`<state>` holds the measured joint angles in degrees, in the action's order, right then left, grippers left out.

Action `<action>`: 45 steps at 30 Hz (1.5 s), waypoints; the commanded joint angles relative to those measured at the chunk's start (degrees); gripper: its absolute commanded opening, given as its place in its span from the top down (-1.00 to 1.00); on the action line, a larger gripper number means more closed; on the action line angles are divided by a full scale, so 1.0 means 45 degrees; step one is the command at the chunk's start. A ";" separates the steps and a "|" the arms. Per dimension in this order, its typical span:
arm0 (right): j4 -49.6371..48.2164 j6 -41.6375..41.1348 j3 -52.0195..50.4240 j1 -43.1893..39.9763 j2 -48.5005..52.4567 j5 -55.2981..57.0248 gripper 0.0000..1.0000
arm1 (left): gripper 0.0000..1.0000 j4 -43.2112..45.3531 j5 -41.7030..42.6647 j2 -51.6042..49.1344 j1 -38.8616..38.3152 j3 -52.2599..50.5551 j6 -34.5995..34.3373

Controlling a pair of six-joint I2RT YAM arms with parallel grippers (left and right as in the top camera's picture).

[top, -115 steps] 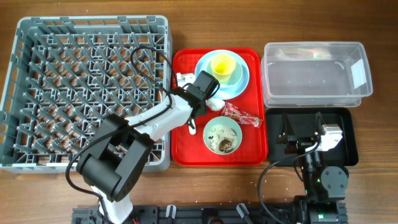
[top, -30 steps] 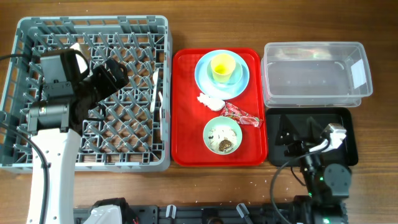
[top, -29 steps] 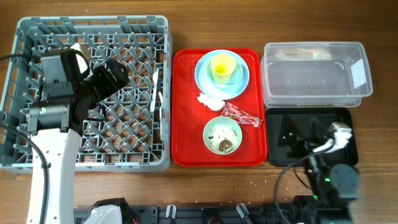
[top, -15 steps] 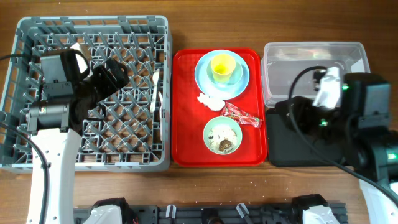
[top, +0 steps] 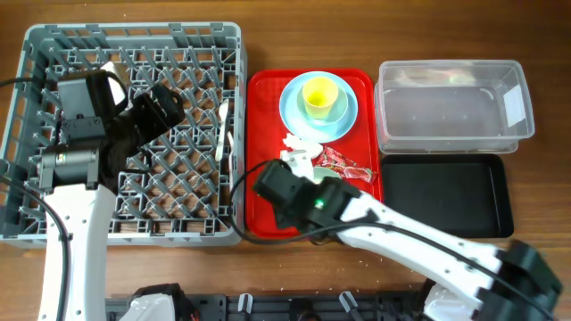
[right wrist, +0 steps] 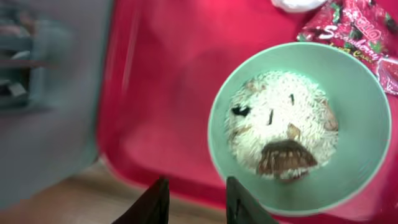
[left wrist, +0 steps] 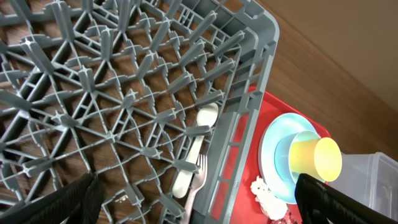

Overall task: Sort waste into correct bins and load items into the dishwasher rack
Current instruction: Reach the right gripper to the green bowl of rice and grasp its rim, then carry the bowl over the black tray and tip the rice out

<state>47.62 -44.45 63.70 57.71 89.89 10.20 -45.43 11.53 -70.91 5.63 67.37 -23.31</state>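
My right gripper (top: 278, 194) hangs over the front of the red tray (top: 268, 107) and hides the mint bowl from above. In the right wrist view that mint bowl (right wrist: 348, 168) holds rice and brown scraps (right wrist: 283, 134). The gripper (right wrist: 197, 200) stands just left of its rim, jaws narrowly apart with nothing between them. The red wrapper (top: 346, 166) and white tissue (top: 299, 145) lie beside it. A yellow cup (top: 319, 93) sits in the blue bowl on the blue plate (top: 294, 111). My left gripper (left wrist: 199, 208) is wide open above the rack (top: 45, 53), where the fork (left wrist: 200, 180) and spoon (left wrist: 200, 134) lie.
The clear tub (top: 513, 76) stands at the back right with the black tray (top: 446, 196) in front of it. My right arm crosses the table's front edge from the lower right. Bare wood surrounds the rack and the trays.
My right arm has swung from beside the bins to the front of the red tray, and its jaws have narrowed. The left arm has risen and moved over the rack, and its gripper has opened wide.
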 commanded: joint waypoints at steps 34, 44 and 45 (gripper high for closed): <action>-0.4061 0.0277 -0.1996 0.0044 0.1817 0.1452 0.65 | -1.00 0.0024 0.0141 0.0068 0.0039 0.0160 -0.0175; -0.3531 0.0083 -0.1919 0.0039 0.1355 0.0588 0.91 | -1.00 0.0024 0.0141 0.0068 0.0039 0.0160 -0.0175; -0.2861 0.0908 -0.1705 0.0039 0.0889 0.0607 0.91 | -1.00 0.0024 0.0141 0.0068 0.0039 0.0160 -0.0175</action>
<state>31.68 -43.13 55.55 57.71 96.68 15.51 -45.43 11.51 -70.91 5.63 67.37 -23.31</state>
